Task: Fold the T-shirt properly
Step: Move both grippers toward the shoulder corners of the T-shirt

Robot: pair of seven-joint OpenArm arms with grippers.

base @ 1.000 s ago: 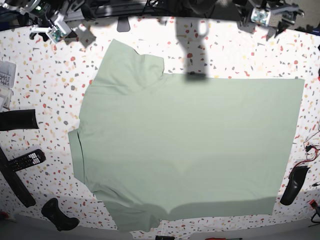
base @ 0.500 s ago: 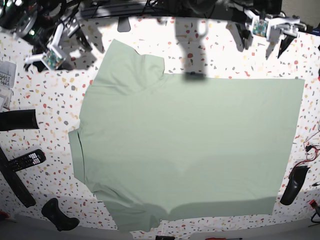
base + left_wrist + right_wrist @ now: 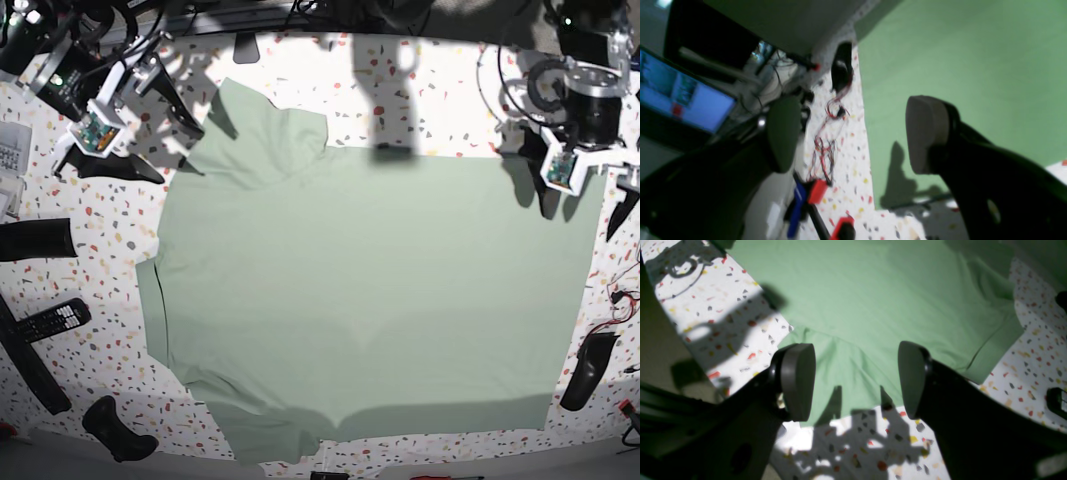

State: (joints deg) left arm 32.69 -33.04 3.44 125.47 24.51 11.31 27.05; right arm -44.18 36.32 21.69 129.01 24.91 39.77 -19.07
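**Both arms over the far corners of a flat-spread shirt, jaws apart**

The terrazzo-speckled table (image 3: 420, 100) fills the base view, and most of it is covered by the T-shirt (image 3: 380, 290) — pale sage green, spread flat, with one sleeve pointing toward the upper left and another at the bottom edge. Its straight hem runs down the right side of that view.

The left gripper (image 3: 585, 185) hangs over the shirt's upper right corner in the base view, casting dark shadows on the cloth below it. The right gripper (image 3: 125, 110) sits at the upper left, beside the tip of the upper sleeve.

The wrist cameras give what the overhead one cannot: the state of the jaws. In the right wrist view the right gripper (image 3: 857, 380) has its two pads set wide apart with nothing between them; the sleeve's edge lies below, part cloth and part speckled table. In the left wrist view the left gripper (image 3: 853, 133) is likewise spread wide and empty, above the shirt's straight edge. That view is blurred.

Only the left wrist view shows a lit blue screen (image 3: 683, 100) off the table; it also shows a tangle of red wires (image 3: 825, 146) near the hem. The base view shows the small things along the left edge — a remote control (image 3: 55, 320) and a dark cylinder (image 3: 35, 240) — both well clear of the shirt.
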